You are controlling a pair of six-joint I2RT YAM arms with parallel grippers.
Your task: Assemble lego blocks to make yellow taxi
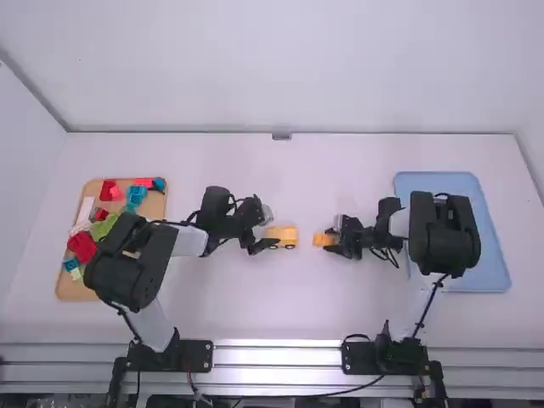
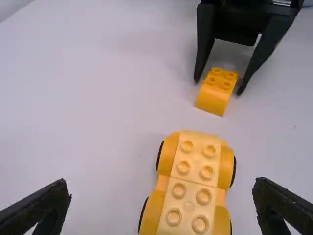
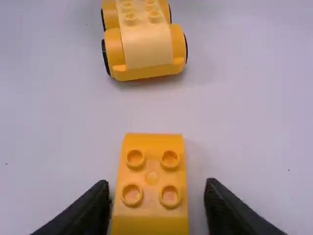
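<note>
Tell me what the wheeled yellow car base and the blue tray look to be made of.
The car base looks like hard moulded plastic with a smooth, slightly satin finish: crisp round studs and even colour suggest it. The blue tray is probably plastic too, judging by its uniform colour and rounded corners, though painted metal can't be ruled out.

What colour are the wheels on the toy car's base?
Black; the left wrist view shows the wheels best.

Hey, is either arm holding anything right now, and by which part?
Nothing looks held. The right end effector is open around the small block, a gap beside it; the left end effector is open too.
</note>
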